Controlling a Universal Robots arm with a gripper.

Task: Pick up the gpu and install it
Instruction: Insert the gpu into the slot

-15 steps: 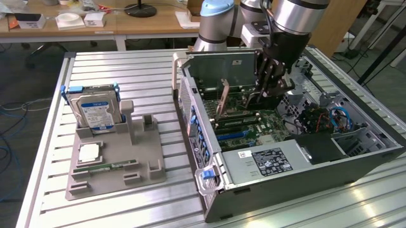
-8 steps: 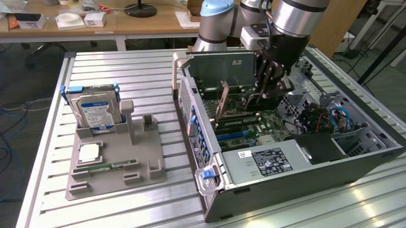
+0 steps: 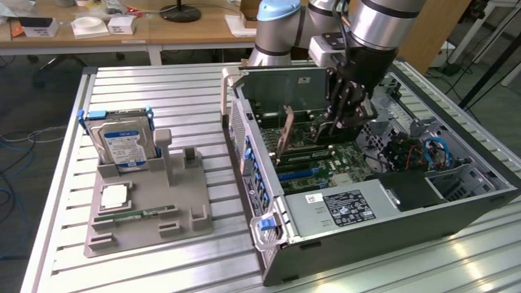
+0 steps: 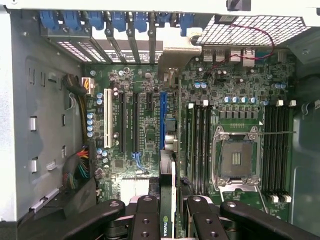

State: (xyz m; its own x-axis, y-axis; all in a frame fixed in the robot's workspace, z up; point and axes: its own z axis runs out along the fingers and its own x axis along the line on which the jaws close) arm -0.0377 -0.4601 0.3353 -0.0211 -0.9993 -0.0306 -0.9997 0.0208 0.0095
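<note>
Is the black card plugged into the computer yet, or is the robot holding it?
Held: the slim black-and-copper card stands on edge between the black gripper fingers, over the green motherboard. Whether it is seated, cannot tell.

The arm (image 3: 382, 21) has silver cylindrical links, pale blue joint caps and a white wrist block. Below it hangs a black gripper (image 3: 348, 116) with linked bar fingers (image 4: 145, 215) showing round pivot screws; a dark cable runs along the wrist.
</note>
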